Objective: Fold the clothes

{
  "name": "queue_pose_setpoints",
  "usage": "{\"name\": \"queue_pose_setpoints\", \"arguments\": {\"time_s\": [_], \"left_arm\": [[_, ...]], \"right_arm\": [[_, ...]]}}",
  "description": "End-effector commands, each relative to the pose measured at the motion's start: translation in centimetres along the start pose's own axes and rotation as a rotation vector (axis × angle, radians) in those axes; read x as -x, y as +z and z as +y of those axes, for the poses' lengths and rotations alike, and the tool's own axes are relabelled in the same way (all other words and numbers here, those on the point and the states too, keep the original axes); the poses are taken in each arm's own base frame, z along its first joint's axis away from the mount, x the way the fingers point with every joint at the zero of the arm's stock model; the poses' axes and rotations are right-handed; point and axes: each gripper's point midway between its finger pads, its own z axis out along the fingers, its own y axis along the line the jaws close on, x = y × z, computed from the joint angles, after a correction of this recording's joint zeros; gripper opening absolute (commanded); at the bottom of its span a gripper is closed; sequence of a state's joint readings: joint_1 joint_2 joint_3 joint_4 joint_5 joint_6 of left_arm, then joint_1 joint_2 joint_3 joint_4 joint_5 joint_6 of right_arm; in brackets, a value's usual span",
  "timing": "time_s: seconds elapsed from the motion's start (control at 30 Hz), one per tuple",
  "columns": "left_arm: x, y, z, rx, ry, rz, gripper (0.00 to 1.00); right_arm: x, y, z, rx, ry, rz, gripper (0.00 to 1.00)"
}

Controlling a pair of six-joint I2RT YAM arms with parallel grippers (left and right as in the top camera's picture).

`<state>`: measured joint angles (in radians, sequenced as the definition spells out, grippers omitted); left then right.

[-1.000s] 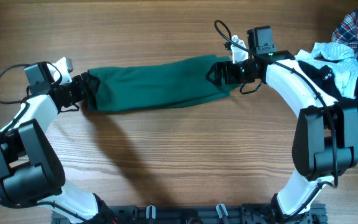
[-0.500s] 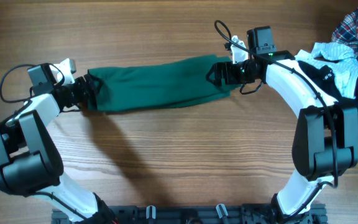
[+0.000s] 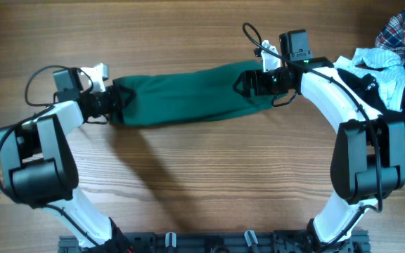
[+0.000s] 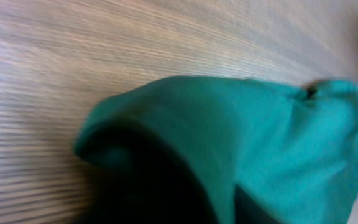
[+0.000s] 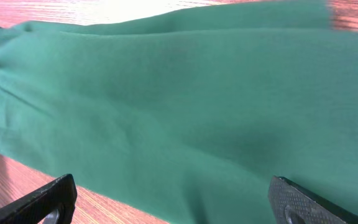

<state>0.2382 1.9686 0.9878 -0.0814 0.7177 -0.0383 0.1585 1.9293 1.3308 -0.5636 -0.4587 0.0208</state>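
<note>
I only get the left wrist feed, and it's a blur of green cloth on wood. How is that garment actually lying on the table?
Observer: From overhead, the green garment lies as one long band, stretched left to right across the table.
Operator: Where is the right arm in all this?
Observer: The right gripper sits at the garment's right end, and its fingers are wide apart, not pinching the cloth.
Operator: Is anything else waiting to be folded?
Observer: Yes, there's a heap at the table's right edge: a plaid shirt, a white piece and a black piece.
</note>
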Motion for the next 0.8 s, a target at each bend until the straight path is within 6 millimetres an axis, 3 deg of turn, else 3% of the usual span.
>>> {"name": "queue_pose_setpoints", "arguments": {"time_s": [0.0,0.07,0.27,0.3,0.37,0.67,0.77], "left_arm": [[-1.9,0.9,0.0,-0.035,-0.030,0.050,0.10],[-1.9,0.8,0.2,-0.033,-0.032,0.048,0.04],[-0.8,0.1,1.1,-0.022,-0.071,0.012,0.04],[0.6,-0.9,1.2,-0.023,-0.093,-0.014,0.04],[1.5,-1.5,1.0,-0.020,-0.089,-0.029,0.04],[5.6,-5.1,-1.5,-0.007,-0.020,-0.117,0.04],[6.4,-6.3,-2.6,-0.005,0.003,-0.145,0.04]], "right_arm": [[0.3,0.1,-0.4,-0.015,-0.013,-0.004,0.99],[0.3,0.1,-0.4,-0.015,-0.013,-0.004,0.99],[0.4,0.1,-0.4,-0.015,-0.014,-0.009,0.97],[0.8,-0.1,-0.3,-0.014,0.028,-0.022,0.96],[1.3,-0.3,-0.2,-0.013,0.044,-0.033,0.96],[1.7,-0.8,-0.1,-0.014,0.046,-0.042,0.95],[1.7,-0.9,-0.1,-0.013,0.059,-0.043,0.82]]}}
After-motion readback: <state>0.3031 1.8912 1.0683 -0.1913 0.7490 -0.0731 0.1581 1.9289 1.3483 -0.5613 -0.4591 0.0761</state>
